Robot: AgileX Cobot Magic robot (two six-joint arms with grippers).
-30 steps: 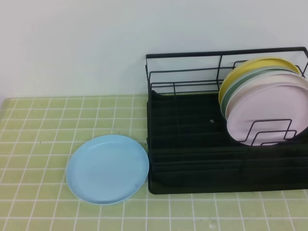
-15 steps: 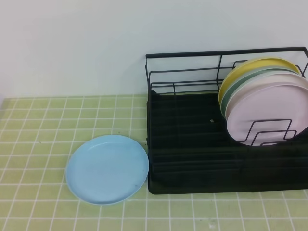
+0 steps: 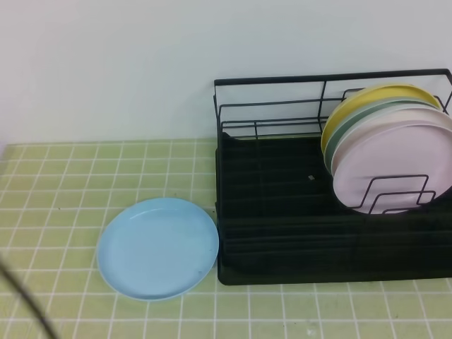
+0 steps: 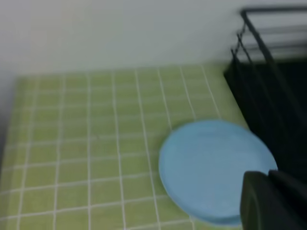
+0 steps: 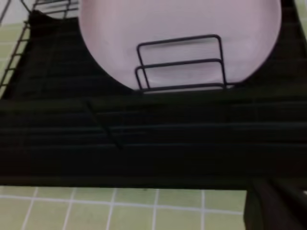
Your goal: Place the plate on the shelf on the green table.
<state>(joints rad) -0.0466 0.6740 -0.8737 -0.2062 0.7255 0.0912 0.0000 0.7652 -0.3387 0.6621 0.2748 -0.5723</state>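
Sky-blue plate [image 3: 157, 248] lies flat on green tiled bench [image 3: 63, 183], just left of black wire dish rack [image 3: 282, 233]. I judge it light, stiff, slick plastic; grip raised rim at exposed left edge. Left pincer [image 4: 268, 201] and right pincer [image 5: 276, 206]: only dark corners visible, can't tell opening.

- The plate [image 3: 157, 248], lower left of the high view: plain light sky-blue, matte.
- The shelf [image 3: 282, 240], right side: black wire rails over a black ribbed tray base.
- The green table [image 3: 63, 191]: small yellow-green square tiles with white grout lines.
- Pink plate [image 3: 395, 166], at right: pale pink.
- Yellow plate [image 3: 367, 99], upper right: yellow.
- Green plate [image 3: 339, 138] between them: muted green edge.
- Wall [image 3: 106, 63], upper frame: plain white.
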